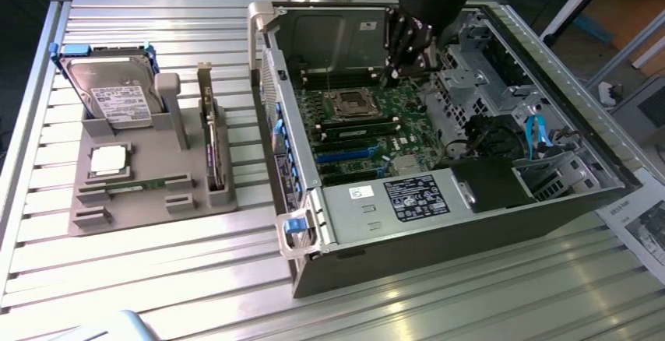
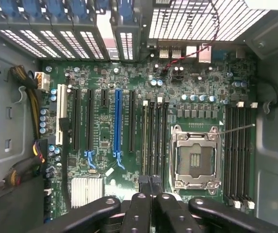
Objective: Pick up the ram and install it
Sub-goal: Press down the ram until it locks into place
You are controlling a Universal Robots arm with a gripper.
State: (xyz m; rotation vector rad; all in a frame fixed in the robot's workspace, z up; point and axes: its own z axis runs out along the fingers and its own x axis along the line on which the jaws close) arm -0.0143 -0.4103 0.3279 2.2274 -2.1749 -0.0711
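The ram point(image 1: 135, 186), a thin green stick, lies flat in a slot near the front of the grey holder point(image 1: 156, 201) on the exterior view's left. My gripper point(image 1: 399, 81) hangs inside the open computer case point(image 1: 416, 224), far from that stick. In the wrist view the gripper point(image 2: 151, 180) is shut, fingertips pressed together, with nothing visible between them. It hovers well above the motherboard, at the end of the black memory slots point(image 2: 153, 138) beside the open processor socket point(image 2: 195, 158).
The holder also carries a hard drive point(image 1: 114, 92), a square silver processor chip point(image 1: 109, 160) and an upright expansion card point(image 1: 213, 154). Inside the case are blue and black card slots point(image 2: 117, 121), cable bundles point(image 2: 27, 170) and a second bank of memory slots point(image 2: 239, 155).
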